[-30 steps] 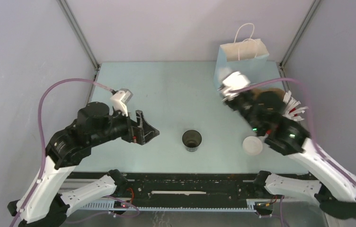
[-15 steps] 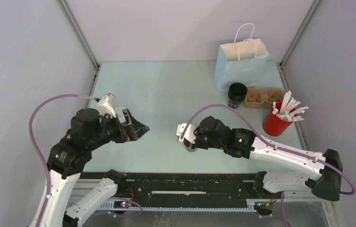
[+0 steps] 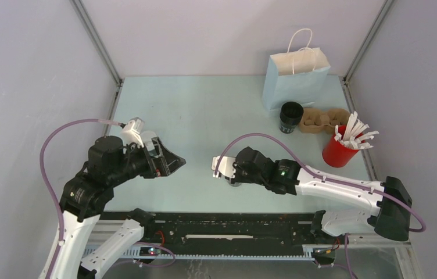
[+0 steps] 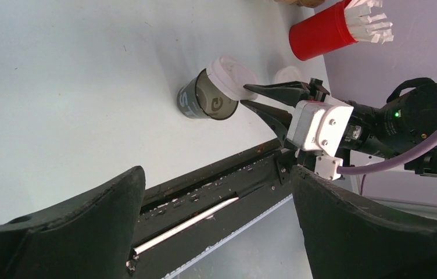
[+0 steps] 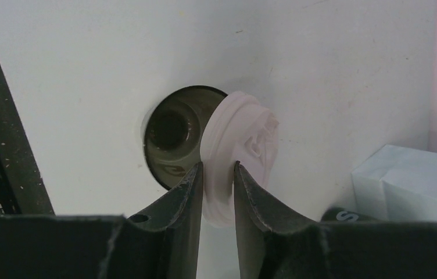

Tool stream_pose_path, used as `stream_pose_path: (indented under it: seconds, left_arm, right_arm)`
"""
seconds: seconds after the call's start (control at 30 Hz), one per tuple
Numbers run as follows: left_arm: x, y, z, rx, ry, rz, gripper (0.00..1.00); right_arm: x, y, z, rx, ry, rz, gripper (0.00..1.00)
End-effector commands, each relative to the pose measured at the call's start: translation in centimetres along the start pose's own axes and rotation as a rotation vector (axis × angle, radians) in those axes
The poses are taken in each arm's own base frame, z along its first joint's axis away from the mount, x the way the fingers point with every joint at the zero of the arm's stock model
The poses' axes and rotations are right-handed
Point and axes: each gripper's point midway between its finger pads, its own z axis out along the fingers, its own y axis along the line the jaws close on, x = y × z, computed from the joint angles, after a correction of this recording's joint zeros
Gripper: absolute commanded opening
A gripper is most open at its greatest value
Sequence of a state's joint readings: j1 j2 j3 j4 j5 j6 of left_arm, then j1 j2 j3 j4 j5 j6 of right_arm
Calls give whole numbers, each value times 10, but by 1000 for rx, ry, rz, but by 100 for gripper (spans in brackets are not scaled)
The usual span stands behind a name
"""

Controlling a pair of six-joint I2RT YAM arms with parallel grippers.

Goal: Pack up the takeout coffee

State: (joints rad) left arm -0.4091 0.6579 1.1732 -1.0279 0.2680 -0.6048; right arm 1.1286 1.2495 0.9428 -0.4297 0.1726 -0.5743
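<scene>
An open dark paper cup (image 4: 203,102) (image 5: 174,135) stands near the table's front middle. My right gripper (image 5: 218,170) (image 3: 231,175) is shut on a white plastic lid (image 5: 240,138) (image 4: 231,78). The lid stands on edge, tilted against the cup's rim on one side. It leaves most of the mouth uncovered. In the top view the right wrist hides most of this cup. My left gripper (image 3: 172,160) (image 4: 216,172) hangs open and empty to the cup's left, apart from it.
At the back right stand a light blue paper bag (image 3: 296,78), a second dark cup (image 3: 291,117), a cardboard carrier (image 3: 322,121) and a red cup of white sticks (image 3: 341,151). Another white lid (image 4: 289,74) lies beyond the right gripper. The black rail (image 3: 216,224) runs along the front edge.
My right arm has swung from the back right, by the carrier, down to the front cup with the lid in its grip. The left arm has shifted only slightly.
</scene>
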Motion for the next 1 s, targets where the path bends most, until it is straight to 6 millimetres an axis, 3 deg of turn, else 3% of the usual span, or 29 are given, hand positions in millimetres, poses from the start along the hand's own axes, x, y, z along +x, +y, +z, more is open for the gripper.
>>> stream_pose_path:
  seconds: [0.0,0.2,0.4,0.63,0.97]
  left_arm:
    - [3,-4,2,39,2,-7,100]
    - [6,-3,2,42,8,-6,100]
    - [8,-3,-1,45,8,-5,100]
    - [11,-3,-4,52,3,-9,100]
    - [13,-3,-6,57,1,-8,100]
  right_arm:
    - [-20,-14,-6,73,-66,-25,33]
    - [-19,9,-2,18,-45,-62,35]
    - [-10,5,9,106,33,-109,36]
    - [2,13,7,140,80,-157,36]
    - [2,30,13,104,59,-157,43]
